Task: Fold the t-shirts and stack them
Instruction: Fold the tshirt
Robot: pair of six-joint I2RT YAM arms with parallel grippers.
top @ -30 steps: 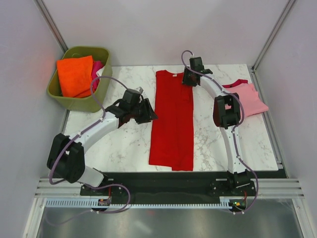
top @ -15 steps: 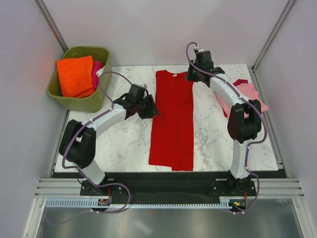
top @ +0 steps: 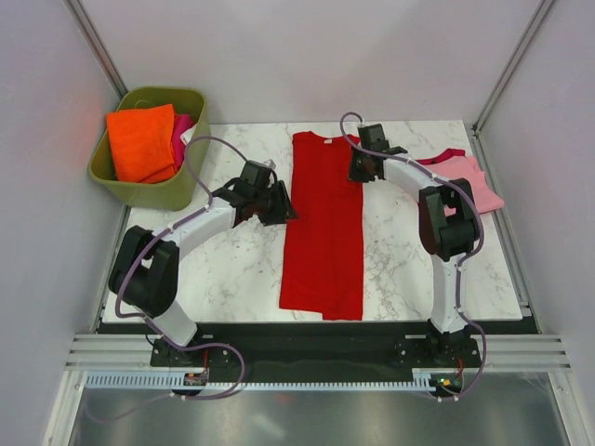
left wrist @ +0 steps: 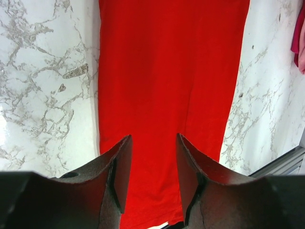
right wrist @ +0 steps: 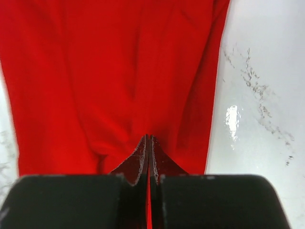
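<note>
Marble worktop (top: 232, 269): bore red t-shirt (top: 323, 232) centrally, pink t-shirt (top: 474, 186) far right. Swept over red t-shirt with right tool (top: 356, 174) shut; held left tool (left wrist: 152, 139) spread at its left edge. Stowed orange cloth (top: 141, 139) and magenta cloth (top: 181, 130) in olive tub (top: 139, 193).

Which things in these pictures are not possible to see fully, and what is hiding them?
Pink t-shirt: top view, the right arm covers its left part; left wrist view cuts it at the edge.
Tub contents: top view, the orange cloth covers what lies beneath.
Red t-shirt, full length: both wrist views, cut off by frame edges.
</note>
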